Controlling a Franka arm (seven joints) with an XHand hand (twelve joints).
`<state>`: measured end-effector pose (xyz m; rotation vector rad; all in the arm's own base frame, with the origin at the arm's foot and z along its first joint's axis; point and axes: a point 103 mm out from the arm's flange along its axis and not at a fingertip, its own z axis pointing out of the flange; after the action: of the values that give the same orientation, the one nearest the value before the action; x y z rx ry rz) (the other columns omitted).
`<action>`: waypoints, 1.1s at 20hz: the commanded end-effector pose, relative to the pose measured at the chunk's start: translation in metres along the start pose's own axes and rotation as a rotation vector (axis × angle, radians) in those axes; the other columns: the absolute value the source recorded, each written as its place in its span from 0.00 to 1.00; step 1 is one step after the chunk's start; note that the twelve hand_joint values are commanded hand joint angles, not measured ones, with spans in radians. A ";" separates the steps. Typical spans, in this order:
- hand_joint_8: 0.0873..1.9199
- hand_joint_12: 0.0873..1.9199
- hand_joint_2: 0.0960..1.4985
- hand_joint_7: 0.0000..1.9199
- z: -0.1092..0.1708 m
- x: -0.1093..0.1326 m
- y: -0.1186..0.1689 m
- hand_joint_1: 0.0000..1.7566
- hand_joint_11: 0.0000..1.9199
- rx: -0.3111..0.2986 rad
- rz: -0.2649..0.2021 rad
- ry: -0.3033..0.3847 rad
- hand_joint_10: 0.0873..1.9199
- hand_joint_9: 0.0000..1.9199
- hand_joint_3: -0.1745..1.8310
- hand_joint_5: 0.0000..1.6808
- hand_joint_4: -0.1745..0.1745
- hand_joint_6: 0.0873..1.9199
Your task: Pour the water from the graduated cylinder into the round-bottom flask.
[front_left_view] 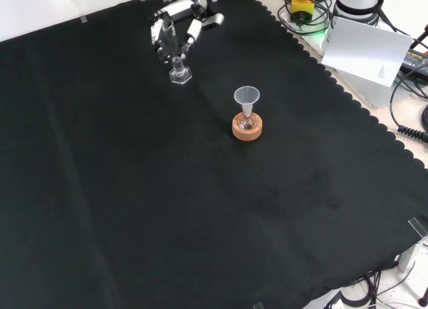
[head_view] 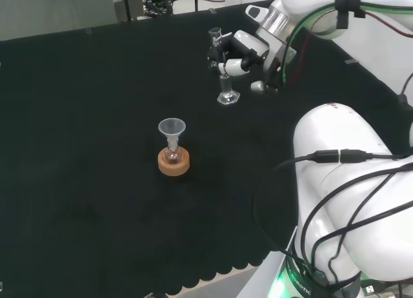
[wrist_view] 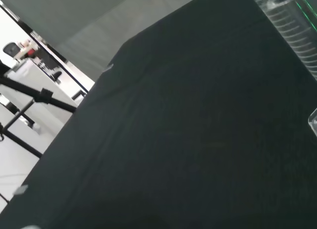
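Note:
A clear graduated cylinder (head_view: 226, 85) is held in the air with its hexagonal foot above the far side of the cloth in the head view, and near the top in the front view (front_left_view: 178, 69). My hand (head_view: 235, 56) has its fingers curled round the cylinder's tube (front_left_view: 175, 33). The ribbed clear wall of the cylinder (wrist_view: 292, 26) is close up in the wrist view. A small round-bottom flask (head_view: 173, 156) sits on a cork ring (head_view: 173, 164) with a clear funnel (head_view: 171, 128) in its neck, apart from the hand. In the front view the flask (front_left_view: 247, 122) stands right of and below the cylinder.
Black cloth (front_left_view: 167, 209) covers the bench, with a scalloped edge at the right in the front view. A white card (front_left_view: 364, 51) and cables lie beyond that edge. The arm's white links (head_view: 348, 175) rise at the right of the head view.

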<state>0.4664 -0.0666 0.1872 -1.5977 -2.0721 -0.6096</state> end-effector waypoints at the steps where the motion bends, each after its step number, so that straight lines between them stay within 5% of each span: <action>1: 0.48 0.39 0.72 0.53 -0.009 0.032 -0.054 0.72 0.61 0.084 0.020 -0.133 0.05 0.71 0.09 0.59 0.00 0.50; 8: 0.48 0.38 0.72 0.53 0.003 0.050 -0.096 0.72 0.61 0.198 0.039 -0.242 0.04 0.71 0.09 0.59 0.00 0.50; 22: 0.48 0.38 0.72 0.53 0.030 0.056 -0.105 0.72 0.62 0.500 0.053 -0.421 0.04 0.71 0.09 0.59 0.00 0.49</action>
<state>0.3554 -0.0343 0.1959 -1.5732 -2.2302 0.0536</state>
